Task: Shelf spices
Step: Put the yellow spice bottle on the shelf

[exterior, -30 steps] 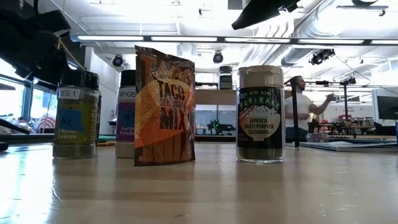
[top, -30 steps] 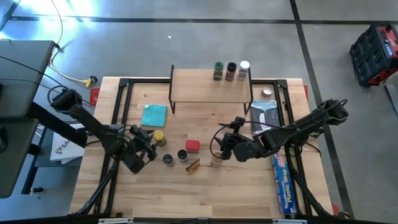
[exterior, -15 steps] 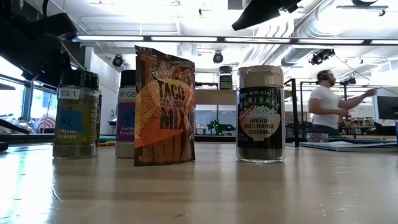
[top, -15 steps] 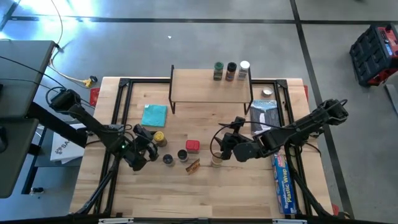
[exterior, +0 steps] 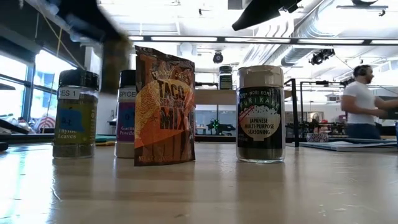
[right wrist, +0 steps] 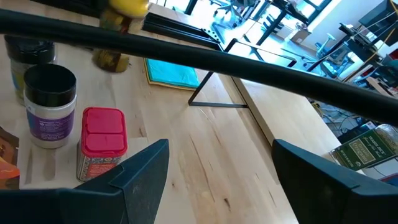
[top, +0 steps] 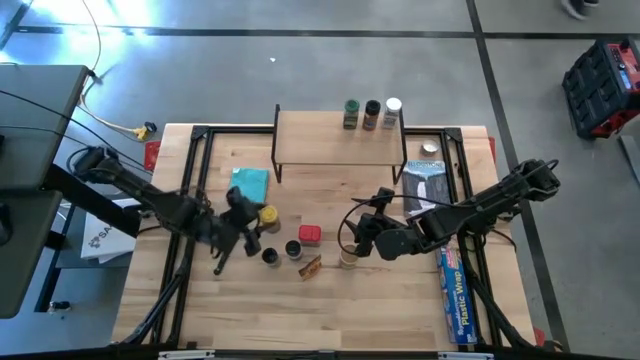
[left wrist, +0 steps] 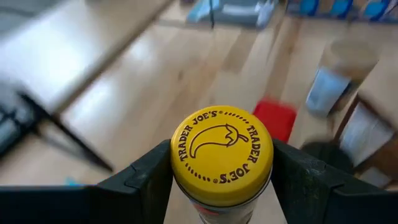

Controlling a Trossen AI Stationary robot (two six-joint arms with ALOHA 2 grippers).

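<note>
My left pincer [left wrist: 222, 186] is clamped on the yellow-lid Trader Joe's jar [left wrist: 221, 154], one finger on each side just under the lid. In the high view that jar [top: 266, 214] sits just off the teal cloth [top: 248, 183], left of centre; can't tell if it's clear of the surface [top: 380, 310].

Shelf [top: 338, 137] at the back of the surface: three jars on its right end, green lid [top: 351, 107], dark lid [top: 372, 107], white lid [top: 394, 105]. Rest of its top bare.

Still on the surface: two dark-lid jars [top: 270, 256] and [top: 294, 248], red box [top: 309, 234], taco mix packet [exterior: 164, 107], tan-lid Japanese multi-purpose seasoning jar [exterior: 260, 114]. Low view shows dark flakes in the seasoning jar and green thyme leaves in the left jar [exterior: 76, 114].

My right pincer [right wrist: 211, 168] hangs just beside the tan-lid jar [top: 348, 257], fingers apart, nothing between them.

Blue plastic wrap box [top: 455, 295] lies along the right edge.
</note>
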